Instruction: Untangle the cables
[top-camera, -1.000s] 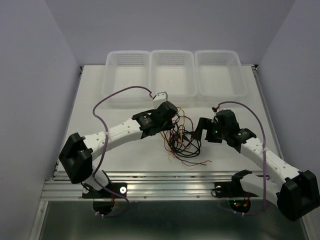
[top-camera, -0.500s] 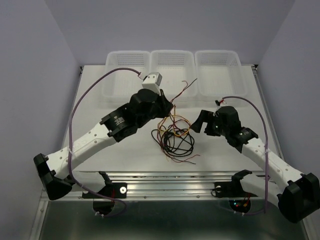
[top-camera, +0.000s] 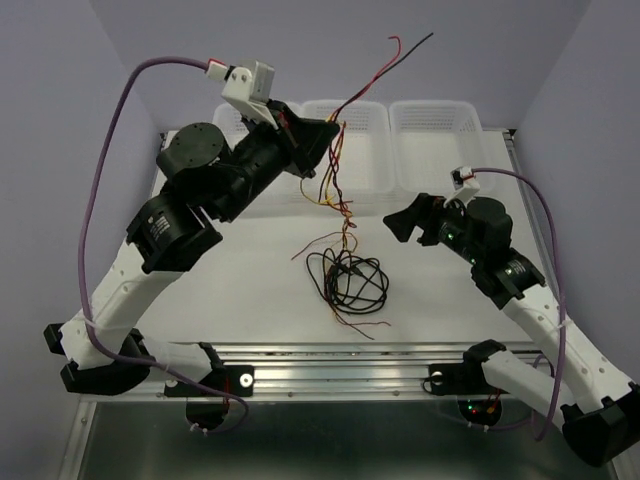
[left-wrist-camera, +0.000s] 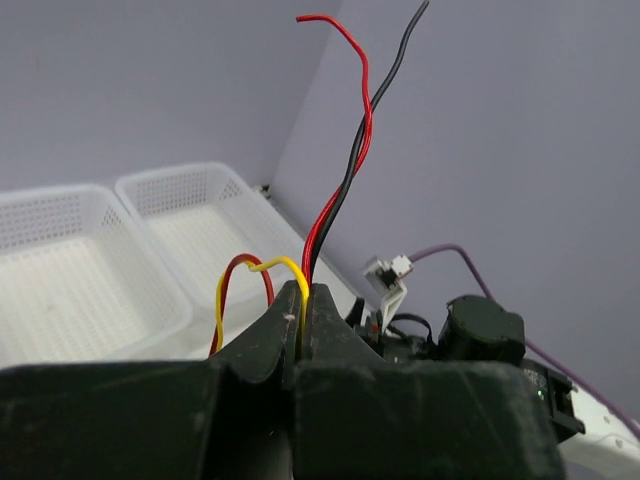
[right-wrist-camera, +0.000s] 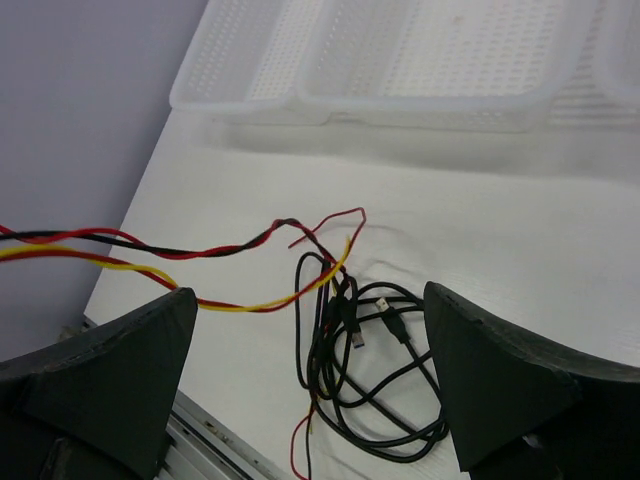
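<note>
Overhead, the black left gripper (top-camera: 328, 132) is raised above the white table (top-camera: 230, 290), clamped on thin red, yellow and black cables (top-camera: 347, 265) that hang to a coiled tangle on the tabletop; the black right gripper (top-camera: 408, 222) hovers beside them, jaws wide apart. Left wrist view: shut fingers (left-wrist-camera: 268, 332) pinch a yellow-red loop, a twisted red-black pair rising above. Right wrist view: spread fingers frame the tangle below.

right gripper (right-wrist-camera: 308, 296): fingers spread wide, holding nothing
cables (right-wrist-camera: 335, 300): black coil lying on the desk (right-wrist-camera: 540, 250); red, black and yellow strands run off the left edge
baskets (right-wrist-camera: 400, 60): white, far edge
</note>
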